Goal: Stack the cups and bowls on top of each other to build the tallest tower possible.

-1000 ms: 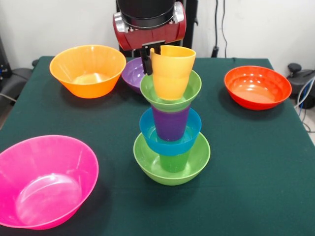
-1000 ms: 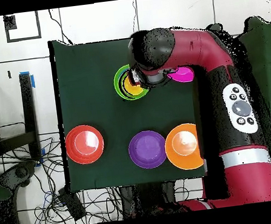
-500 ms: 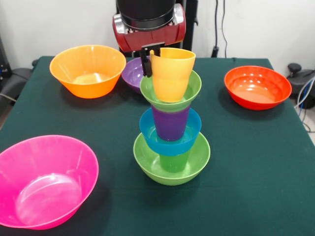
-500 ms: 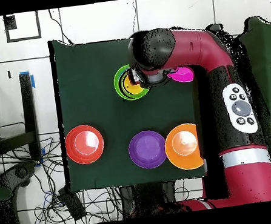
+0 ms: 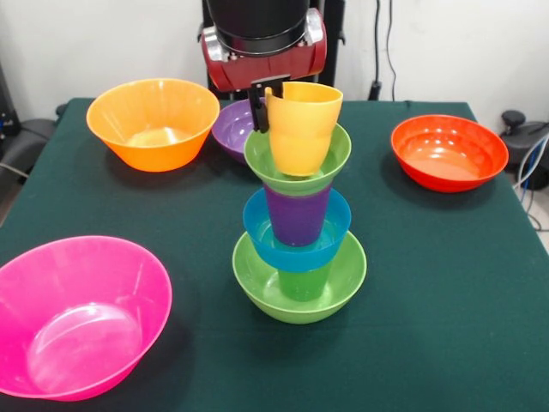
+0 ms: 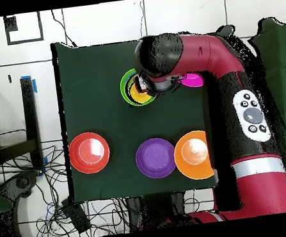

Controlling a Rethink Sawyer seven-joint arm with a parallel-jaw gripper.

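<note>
The tower stands mid-table: a lime-green bowl (image 5: 257, 279) at the bottom, then a green cup (image 5: 304, 281), a blue bowl (image 5: 257, 225), a purple cup (image 5: 297, 215) and a small green bowl (image 5: 257, 154). A yellow-orange cup (image 5: 302, 127) sits with its base in the small green bowl, leaning slightly. My gripper (image 5: 268, 107) is shut on that cup's left rim, with one black finger (image 5: 259, 110) showing outside the wall. From above, the arm covers most of the tower (image 6: 129, 90); only the yellow cup (image 6: 138, 93) and a green rim show.
An orange bowl (image 5: 153, 123) and a purple bowl (image 5: 233, 129) stand behind the tower to the left. A red-orange bowl (image 5: 448, 151) is at the far right. A large pink bowl (image 5: 77, 316) lies at the near left. Cables hang past the table's edges.
The gripper and the yellow-orange cup have shifted slightly to the right in the front view. The rest of the tower and the loose bowls have not moved.
</note>
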